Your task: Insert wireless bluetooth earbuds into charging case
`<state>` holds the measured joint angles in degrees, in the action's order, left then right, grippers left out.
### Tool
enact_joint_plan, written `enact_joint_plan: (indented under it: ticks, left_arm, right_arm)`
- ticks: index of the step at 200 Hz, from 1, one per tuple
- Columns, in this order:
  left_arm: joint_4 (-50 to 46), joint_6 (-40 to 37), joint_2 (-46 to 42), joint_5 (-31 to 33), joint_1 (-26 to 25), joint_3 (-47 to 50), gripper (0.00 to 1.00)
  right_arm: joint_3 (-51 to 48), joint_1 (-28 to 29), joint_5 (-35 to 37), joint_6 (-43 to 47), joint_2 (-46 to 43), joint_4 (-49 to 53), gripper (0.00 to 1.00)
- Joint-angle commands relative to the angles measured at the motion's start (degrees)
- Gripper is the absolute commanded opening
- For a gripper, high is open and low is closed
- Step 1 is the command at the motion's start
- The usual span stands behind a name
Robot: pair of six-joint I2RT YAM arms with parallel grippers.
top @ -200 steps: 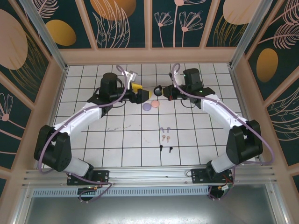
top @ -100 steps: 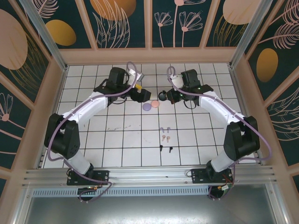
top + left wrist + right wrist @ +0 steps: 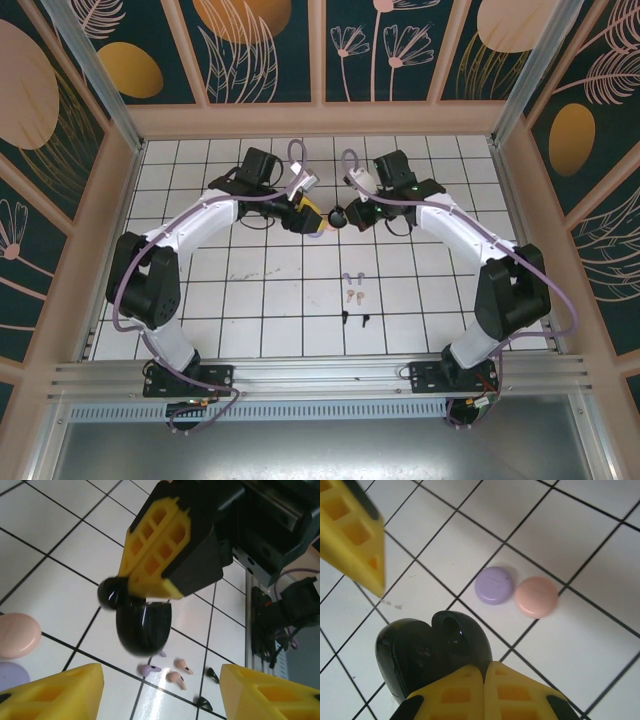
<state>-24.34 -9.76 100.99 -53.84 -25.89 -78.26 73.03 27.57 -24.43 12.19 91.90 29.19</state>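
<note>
Black case [image 3: 422,652] in right gripper [image 3: 483,669]

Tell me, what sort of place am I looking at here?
Likely a robot test booth, not a home: a left arm and right arm bolted to an aluminium rail, a white tiled tabletop, and flower-painted panels walling it in.

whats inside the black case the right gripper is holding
The black case, clamped in the right gripper, shows one dark hollow with nothing visible in it. The yellow fingers cover the rest of the inside.
</note>
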Motion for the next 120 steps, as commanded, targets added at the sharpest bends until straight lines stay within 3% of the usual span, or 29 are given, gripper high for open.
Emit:
enact_joint_plan:
  ticks: [1,120]
  left_arm:
    - [-7.28,-6.24,1.98,-4.05,-0.10,-3.28,0.60]
    - [-11.93,-9.83,4.32,-8.21,-0.08,-5.62,0.53]
  right_arm:
    - [3.09,1.72,-1.94,1.82,0.51,2.01,0.00]
    - [7.25,5.65,-0.21,2.91,3.10,4.52,0.00]
